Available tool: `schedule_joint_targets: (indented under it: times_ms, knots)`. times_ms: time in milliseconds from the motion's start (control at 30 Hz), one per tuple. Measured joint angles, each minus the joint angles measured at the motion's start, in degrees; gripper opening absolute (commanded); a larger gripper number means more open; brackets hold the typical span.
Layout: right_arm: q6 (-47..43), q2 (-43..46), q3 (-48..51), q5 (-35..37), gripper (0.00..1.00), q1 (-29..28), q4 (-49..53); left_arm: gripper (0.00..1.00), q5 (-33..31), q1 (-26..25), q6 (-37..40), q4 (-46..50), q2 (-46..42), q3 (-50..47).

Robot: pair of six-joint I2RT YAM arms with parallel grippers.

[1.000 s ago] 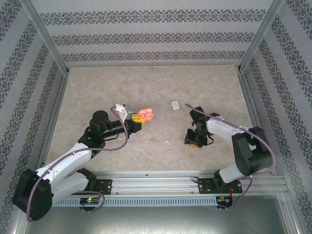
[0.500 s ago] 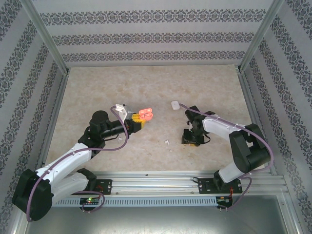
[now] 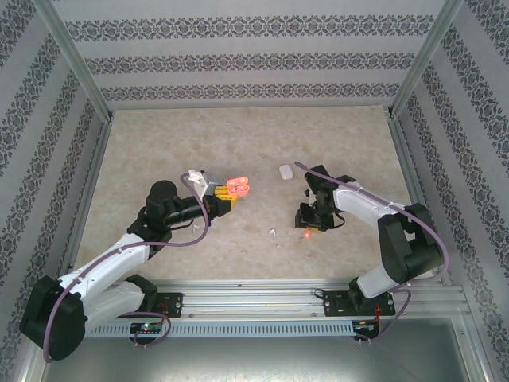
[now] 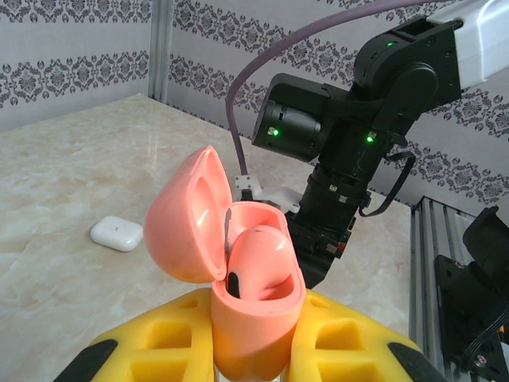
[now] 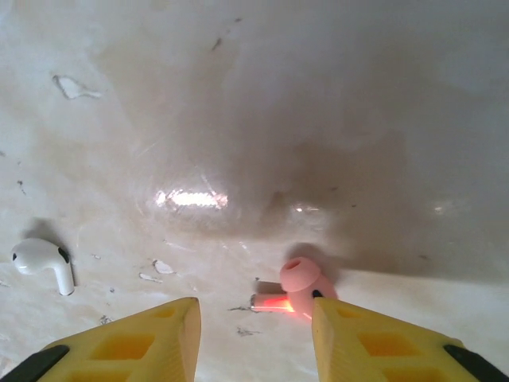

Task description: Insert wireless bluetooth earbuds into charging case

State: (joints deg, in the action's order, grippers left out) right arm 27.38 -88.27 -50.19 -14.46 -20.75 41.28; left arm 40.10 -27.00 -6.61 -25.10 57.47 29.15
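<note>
**Item 1: pink earbud** (image 5: pixel 298 280). Loose on the table (image 3: pixel 238 135), bud end up, with its stem lying flat and glowing red. It lies between the tips of the right gripper (image 5: pixel 253 318), close against the right-hand pad; whether they touch is hard to say.

**Item 2: right gripper.** Its yellow fingers (image 5: pixel 135 346) are spread apart and pointed down at the table, with nothing in their grasp.

**Item 3: white earbud** (image 5: pixel 44 259). It lies on the table at 9 o'clock from the pink earbud, well apart from it and outside the fingers.

**Item 4: pink case** (image 4: pixel 238 270). In the top view it is at 10 o'clock from the pink earbud. It is held off the table, roughly upright, with the lid hinged open.

**Item 5: second pink earbud** (image 4: pixel 258 259). It sits in the well of the pink case.

**Item 6: left gripper** (image 4: pixel 254 338). It is closed tight on the lower half of the pink case.

**Item 7: white case** (image 3: pixel 285 170). Lid shut, it lies on the table at 11 o'clock from the pink earbud, clear of both grippers.
</note>
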Motion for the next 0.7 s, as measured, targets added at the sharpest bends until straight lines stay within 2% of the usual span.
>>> schedule_joint_targets:
  times_ms: [700]
  knots:
    - [1.62,0.74,2.03,0.04,0.45,0.68,-0.52,0.00,0.00,0.00,0.22,0.31,0.20,0.02]
